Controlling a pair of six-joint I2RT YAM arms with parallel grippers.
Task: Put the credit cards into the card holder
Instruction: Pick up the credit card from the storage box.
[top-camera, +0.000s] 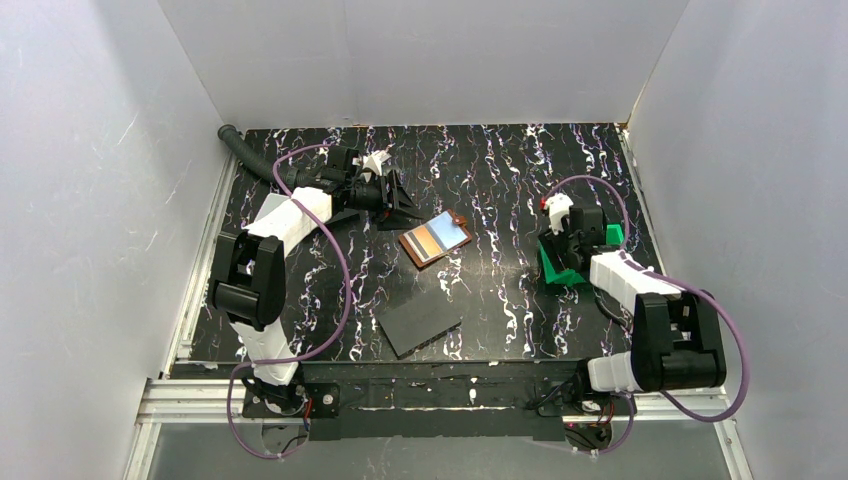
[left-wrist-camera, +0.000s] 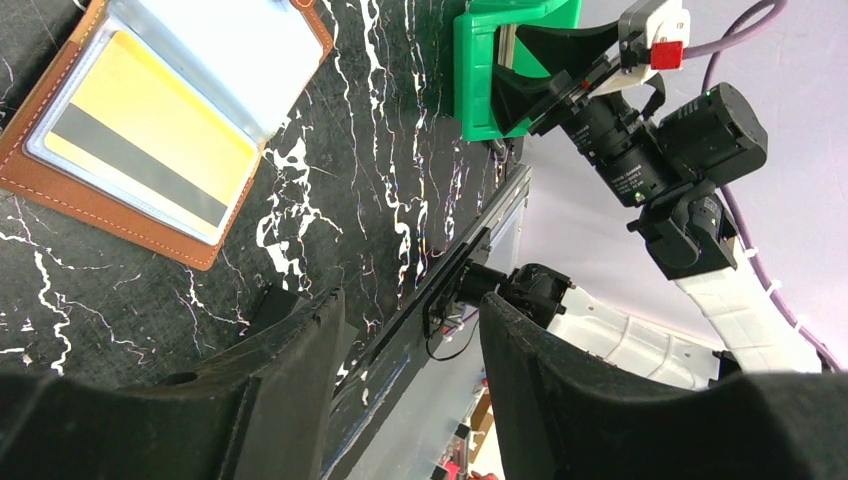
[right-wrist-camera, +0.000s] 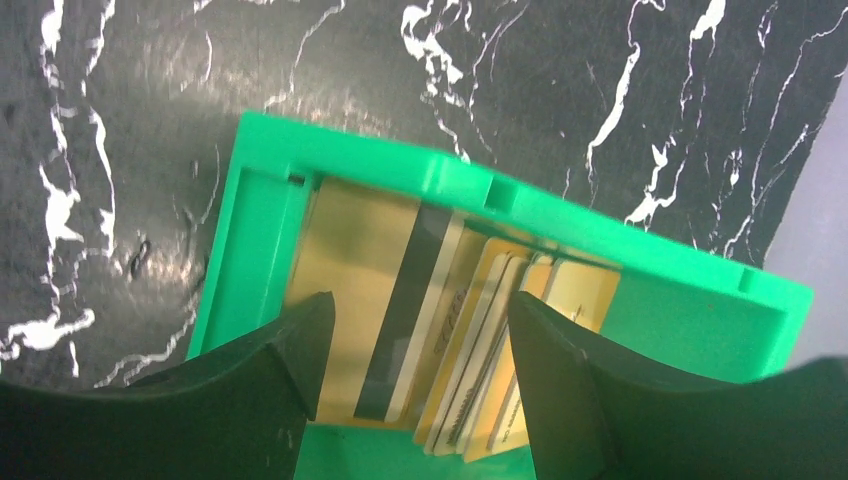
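Lower centre of right wrist view, right gripper (right-wrist-camera: 418, 320): fingers spread, nothing held, over green bin (right-wrist-camera: 520, 195)
credit cards (right-wrist-camera: 350, 270): overlapping inside bin
left gripper (left-wrist-camera: 412, 310): spread, empty
card holder (left-wrist-camera: 70, 195): upper left of left wrist view, lying open, yellow card (left-wrist-camera: 140, 130) in sleeve

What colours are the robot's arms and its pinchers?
The left arm and right arm have white links and chunky black joints. A purple cable loops along each. The left gripper and right gripper have thick, black, curved fingers.
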